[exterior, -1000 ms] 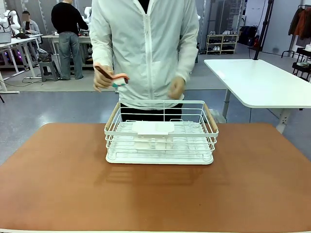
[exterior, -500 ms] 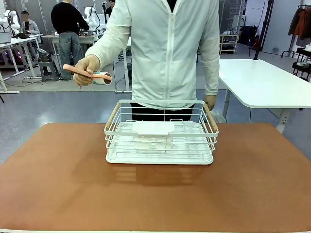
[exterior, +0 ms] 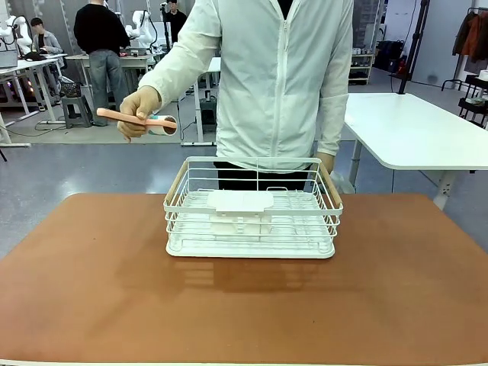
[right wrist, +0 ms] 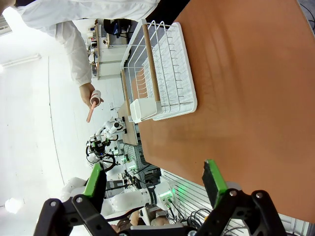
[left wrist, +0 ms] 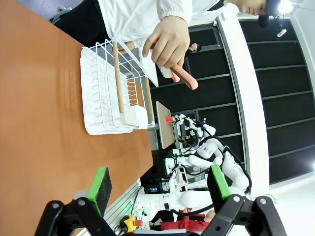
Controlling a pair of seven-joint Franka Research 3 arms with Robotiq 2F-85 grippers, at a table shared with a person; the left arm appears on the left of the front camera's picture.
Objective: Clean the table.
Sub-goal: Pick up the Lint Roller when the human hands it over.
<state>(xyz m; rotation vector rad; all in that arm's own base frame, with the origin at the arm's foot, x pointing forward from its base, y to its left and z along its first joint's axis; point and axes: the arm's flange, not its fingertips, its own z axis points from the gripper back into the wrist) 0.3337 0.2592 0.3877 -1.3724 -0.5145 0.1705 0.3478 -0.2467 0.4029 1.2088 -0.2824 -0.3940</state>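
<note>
The reddish-brown table (exterior: pixel 107 297) carries a white wire basket (exterior: pixel 253 207) with wooden handles at its far middle. Behind it stands a person in a white jacket, one hand (exterior: pixel 139 107) holding a pink-handled roller tool (exterior: pixel 141 120) above the floor off the table's far left; the other hand (exterior: pixel 326 162) hangs behind the basket. In the left wrist view my left gripper (left wrist: pixel 160 183) is open above the table (left wrist: pixel 39 98), far from the basket (left wrist: pixel 106 93) and the tool (left wrist: pixel 184 78). My right gripper (right wrist: pixel 153 179) is open too, with the basket (right wrist: pixel 167 83) well ahead.
A white-topped table (exterior: pixel 412 130) stands at the back right. Other people and work tables are far behind on the left. Bare tabletop (right wrist: pixel 246 88) lies in front of the basket and to its left and right.
The person's hand with the pink tool swung from chest height out to the picture's left. The other hand dropped behind the basket. The basket has not moved.
</note>
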